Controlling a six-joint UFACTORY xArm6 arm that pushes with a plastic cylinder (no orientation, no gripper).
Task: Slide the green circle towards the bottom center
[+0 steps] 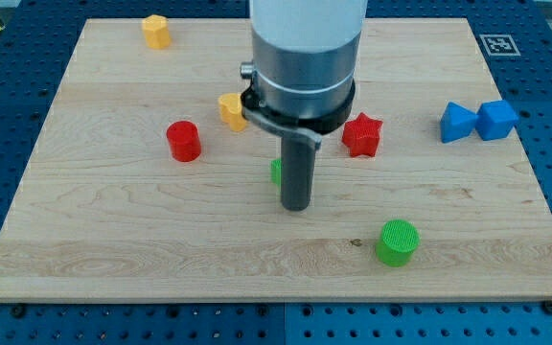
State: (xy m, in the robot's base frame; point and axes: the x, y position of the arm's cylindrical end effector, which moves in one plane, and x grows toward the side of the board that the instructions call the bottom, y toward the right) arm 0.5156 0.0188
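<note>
Green circle (397, 241): nearest the view's bottom, right of centre, standing alone on the board (113, 249).
My tip (296, 205): rests on the board near the middle, up and to the left of the green circle, well apart from it; a bare rod, grasping nothing.
Green block (275, 172): mostly hidden behind the rod, shape unclear.
Red cylinder (184, 141): left of the rod.
Red star (361, 135): right of the rod.
Blue blocks (478, 121): two, touching, far right.
Yellow block (231, 110): partly hidden by the arm.
Second yellow block (156, 31): top left, farthest.
</note>
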